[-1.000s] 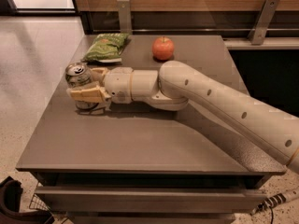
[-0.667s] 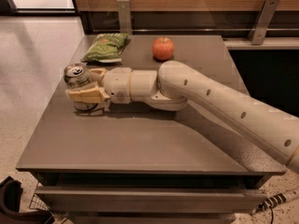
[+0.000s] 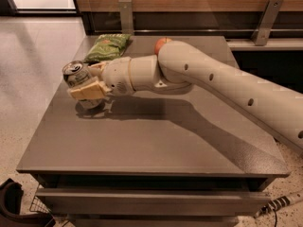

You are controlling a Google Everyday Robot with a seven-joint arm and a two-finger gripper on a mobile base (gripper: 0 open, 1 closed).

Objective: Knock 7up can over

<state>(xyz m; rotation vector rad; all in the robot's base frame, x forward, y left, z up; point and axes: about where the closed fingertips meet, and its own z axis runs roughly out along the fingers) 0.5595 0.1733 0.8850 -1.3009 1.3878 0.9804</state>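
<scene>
The 7up can [image 3: 74,70] is at the left side of the grey table [image 3: 156,141], tilted with its silver top leaning left and toward the camera. Its lower end [image 3: 90,103] is at the table surface. My gripper [image 3: 81,82] is closed around the can's middle, with one tan finger [image 3: 89,91] across its front and the other [image 3: 96,67] behind it. The white arm reaches in from the right across the table.
A flat green chip bag [image 3: 108,46] lies at the back left of the table. A red fruit [image 3: 161,44] sits behind the arm, partly hidden. The table's left edge is close to the can. A wooden wall with metal brackets [image 3: 125,13] runs behind.
The can stood upright between the fingers; now it is tipped to the left. The wrist has rotated and risen a little with it.
</scene>
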